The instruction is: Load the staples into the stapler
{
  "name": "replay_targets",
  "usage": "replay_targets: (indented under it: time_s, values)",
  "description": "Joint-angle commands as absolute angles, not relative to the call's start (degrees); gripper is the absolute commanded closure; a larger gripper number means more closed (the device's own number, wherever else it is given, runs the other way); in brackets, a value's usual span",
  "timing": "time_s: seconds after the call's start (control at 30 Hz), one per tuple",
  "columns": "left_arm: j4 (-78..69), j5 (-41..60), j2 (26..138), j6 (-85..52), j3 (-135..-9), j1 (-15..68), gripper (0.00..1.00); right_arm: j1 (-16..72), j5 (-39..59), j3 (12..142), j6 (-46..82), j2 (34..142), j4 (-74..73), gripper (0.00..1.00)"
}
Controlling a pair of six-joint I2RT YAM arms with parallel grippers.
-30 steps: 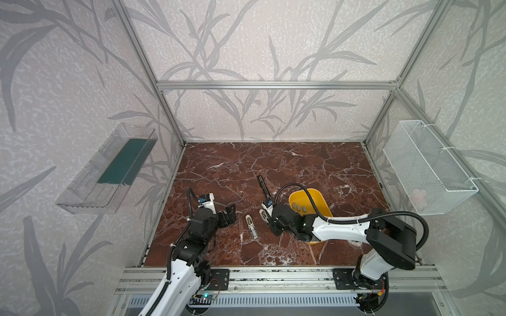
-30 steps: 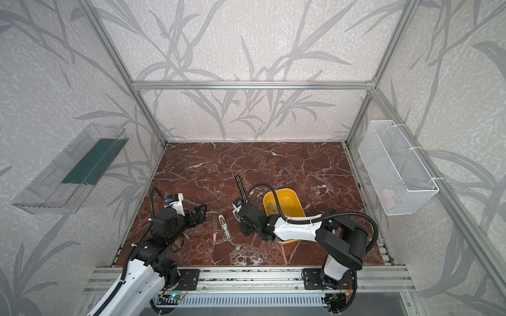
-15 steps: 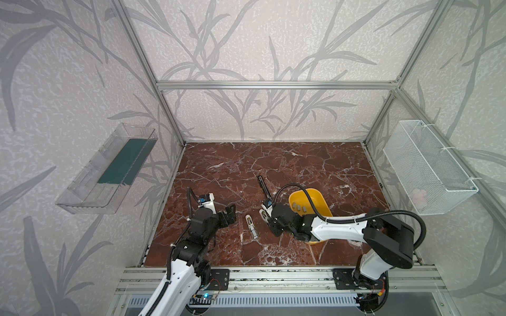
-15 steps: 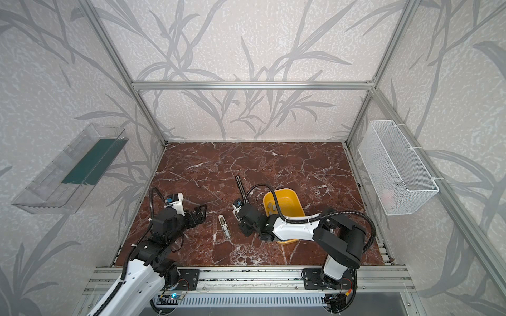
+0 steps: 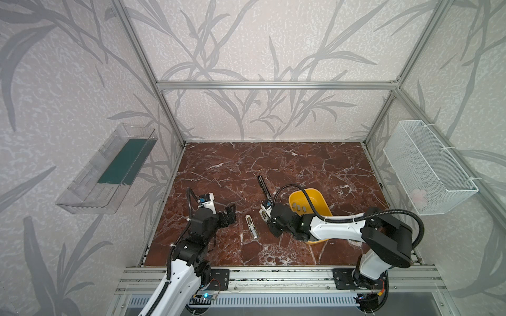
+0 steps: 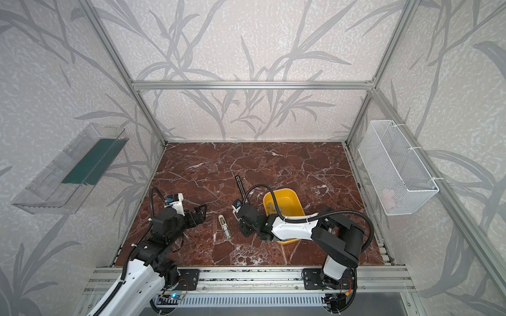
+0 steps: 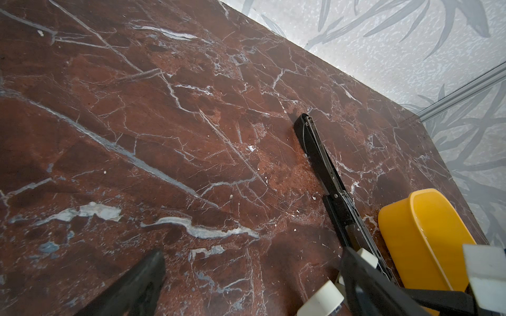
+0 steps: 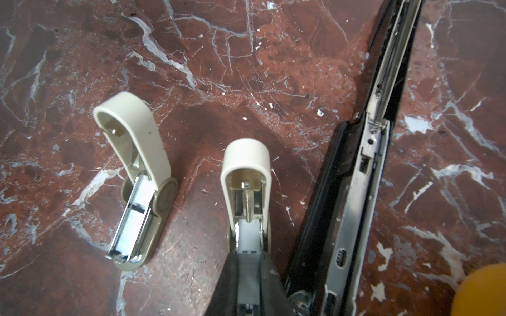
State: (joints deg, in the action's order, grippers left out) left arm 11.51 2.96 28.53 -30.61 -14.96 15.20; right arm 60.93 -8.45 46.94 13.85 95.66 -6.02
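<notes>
Right gripper (image 8: pixel 248 258), jaws nearly together, grips an open cream stapler (image 8: pixel 245 164); left gripper (image 5: pixel 229 214), jaws apart, waits at nine o'clock, staples (image 5: pixel 298 208) at three.

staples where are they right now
In both top views the staples lie inside the yellow tub, right of centre and just right of the opened black stapler.

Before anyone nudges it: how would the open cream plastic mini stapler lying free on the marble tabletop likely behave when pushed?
The cream plastic mini stapler would probably slide, not roll: its flat base lies on the red-brown marble tabletop. Small and mostly plastic, it is likely light. Its raised hinged lid may swing or tip it.
</notes>
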Motion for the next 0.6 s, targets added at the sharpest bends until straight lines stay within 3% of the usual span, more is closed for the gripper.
replay_targets:
  time_s: [0.0, 0.57]
  values:
    - [10.3, 2.9, 28.2, -30.2, -15.5, 14.9, 0.01, 60.7, -8.3, 48.7, 14.0, 96.7, -4.8, 1.0]
    - [10.1, 2.9, 28.2, -30.3, -15.4, 14.9, 0.01, 60.7, -8.3, 49.6, 13.9, 97.5, -4.0, 1.0]
